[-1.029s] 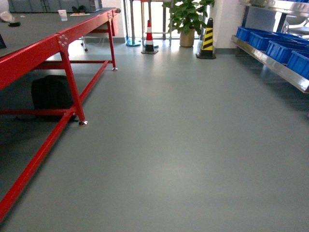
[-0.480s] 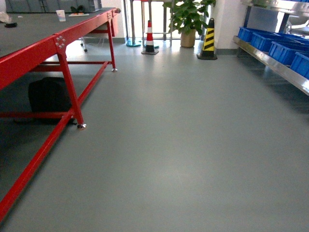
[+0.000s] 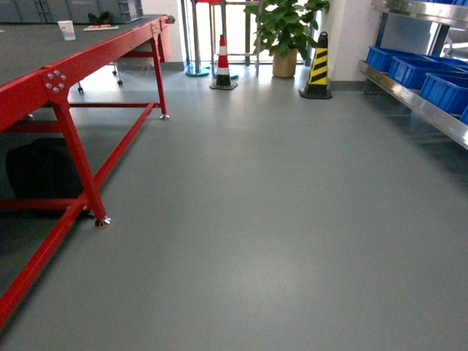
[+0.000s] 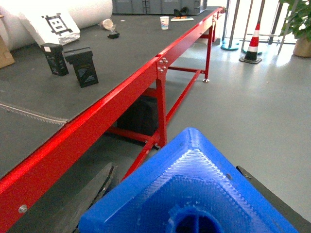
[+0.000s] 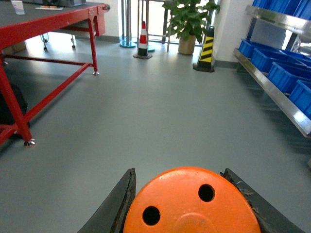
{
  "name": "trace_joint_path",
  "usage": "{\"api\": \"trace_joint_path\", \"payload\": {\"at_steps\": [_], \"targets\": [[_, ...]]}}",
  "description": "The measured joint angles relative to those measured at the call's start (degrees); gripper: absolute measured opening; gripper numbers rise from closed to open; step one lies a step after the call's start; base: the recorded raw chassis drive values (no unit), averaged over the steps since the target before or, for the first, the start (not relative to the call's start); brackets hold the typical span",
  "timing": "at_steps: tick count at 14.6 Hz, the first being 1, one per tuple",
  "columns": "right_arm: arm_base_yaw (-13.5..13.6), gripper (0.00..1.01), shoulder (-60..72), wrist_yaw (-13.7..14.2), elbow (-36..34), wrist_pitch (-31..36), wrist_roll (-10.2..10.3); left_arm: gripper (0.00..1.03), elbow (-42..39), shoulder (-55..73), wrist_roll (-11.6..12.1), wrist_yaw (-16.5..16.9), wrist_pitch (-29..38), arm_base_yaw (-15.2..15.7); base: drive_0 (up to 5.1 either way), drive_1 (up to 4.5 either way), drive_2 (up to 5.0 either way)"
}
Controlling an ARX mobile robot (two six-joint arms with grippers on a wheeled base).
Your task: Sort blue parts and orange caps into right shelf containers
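In the left wrist view a bright blue part (image 4: 194,189) fills the bottom of the picture. My left gripper (image 4: 175,177) is shut on it, with dark fingers (image 4: 97,187) showing on either side. The right wrist view shows an orange cap (image 5: 192,206), its flat end with two holes facing the camera, held in my shut right gripper (image 5: 182,184). The steel shelf (image 3: 424,108) runs along the right wall and carries blue containers (image 3: 409,69); both also show in the right wrist view as shelf (image 5: 279,99) and containers (image 5: 282,73). Neither gripper appears in the head view.
A long red-framed table (image 3: 80,69) stands on the left with a black bag (image 3: 40,168) under it. At the far end are a red-white cone (image 3: 223,62), a yellow-black cone (image 3: 318,66) and a potted plant (image 3: 287,33). Black boxes (image 4: 82,65) sit on the tabletop.
The head view has advanced over the floor: the near table leg slid left and down, and the shelf crates drifted toward the right edge.
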Motion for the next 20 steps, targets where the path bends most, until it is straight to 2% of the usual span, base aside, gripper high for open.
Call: {"api": "trace_joint_path", "payload": {"at_steps": [17,20], "targets": [[0.00,0.44,0.07,0.00,-0.04,-0.55,0.00,0.62,0.00,0.00,0.00,-0.07,-0.33,0.00,0.0,4.26,-4.3],[0.00,0.44,0.07,-0.04,-0.04,-0.31,0.02,0.62,0.00,0.00,0.00,-0.31,0.04,0.33,-1.8,2.47,-6.0]]}}
